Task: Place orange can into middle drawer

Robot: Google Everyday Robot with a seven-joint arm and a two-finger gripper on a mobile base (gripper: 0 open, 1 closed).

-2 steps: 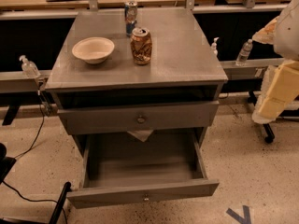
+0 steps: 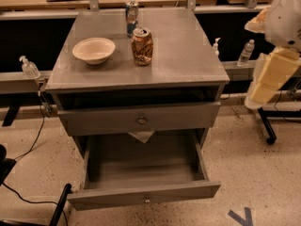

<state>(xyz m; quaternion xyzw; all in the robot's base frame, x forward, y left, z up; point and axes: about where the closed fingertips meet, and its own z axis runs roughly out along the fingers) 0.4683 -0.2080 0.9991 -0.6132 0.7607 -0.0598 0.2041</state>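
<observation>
The orange can (image 2: 142,46) stands upright on the grey cabinet top (image 2: 188,55), just right of a white bowl (image 2: 94,50). A slimmer blue-and-silver can (image 2: 132,17) stands behind it. The middle drawer (image 2: 146,197) is pulled out wide below and its inside holds nothing. The upper drawer front (image 2: 141,119) sits above it, nearly closed. White and cream parts of my arm (image 2: 275,69) show at the right edge, beside the cabinet and well apart from the can. My gripper is in view there too.
A scrap of white paper (image 2: 141,136) hangs under the upper drawer. Small bottles (image 2: 246,52) and a pump bottle (image 2: 29,68) stand on rails beside the cabinet. A black stand leg (image 2: 265,126) is on the floor at right. A black cable (image 2: 28,145) runs at left.
My arm at the right edge has shifted slightly up and to the left. The cans, bowl and drawers have not moved.
</observation>
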